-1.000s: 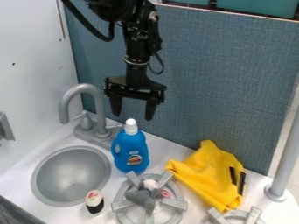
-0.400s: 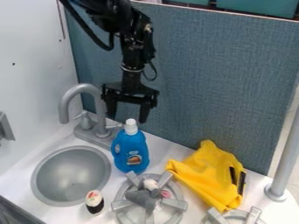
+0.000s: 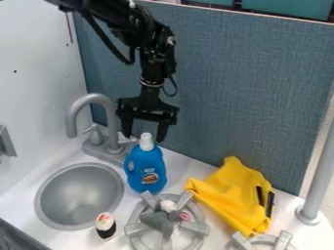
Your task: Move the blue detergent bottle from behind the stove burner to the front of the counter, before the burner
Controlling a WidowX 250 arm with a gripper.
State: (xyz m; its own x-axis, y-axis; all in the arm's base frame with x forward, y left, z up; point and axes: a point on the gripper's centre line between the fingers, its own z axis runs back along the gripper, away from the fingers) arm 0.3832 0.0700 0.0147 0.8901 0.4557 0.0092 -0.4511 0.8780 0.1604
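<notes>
Open-clawed and empty, a black gripper (image 3: 143,138) hangs above a sink-side counter, its two fingers spread wide on either side of the white cap (image 3: 146,141) of a blue bottle (image 3: 145,168). The bottle stands upright between the sink (image 3: 78,195) and a stove burner (image 3: 134,228), just in front of the faucet (image 3: 91,97). Good work at this spot would likely mean centring the fingers over the cap, keeping the wrist vertical and coming down slowly, with the left-hand finger clear of the faucet. An even squeeze, square on the cap or neck, should keep the tall bottle from tipping; a glancing touch could knock it toward the burner.

Harder to read is the depth: whether the fingertips sit directly over the cap or behind it cannot be told. The bottle's far side is hidden, as is how full it is. A soft-looking grey object (image 3: 156,220) covers part of the burner, its identity unclear, while folds conceal the underside of a yellow cloth (image 3: 228,195). A second burner (image 3: 281,240) is cut off at the lower edge.
</notes>
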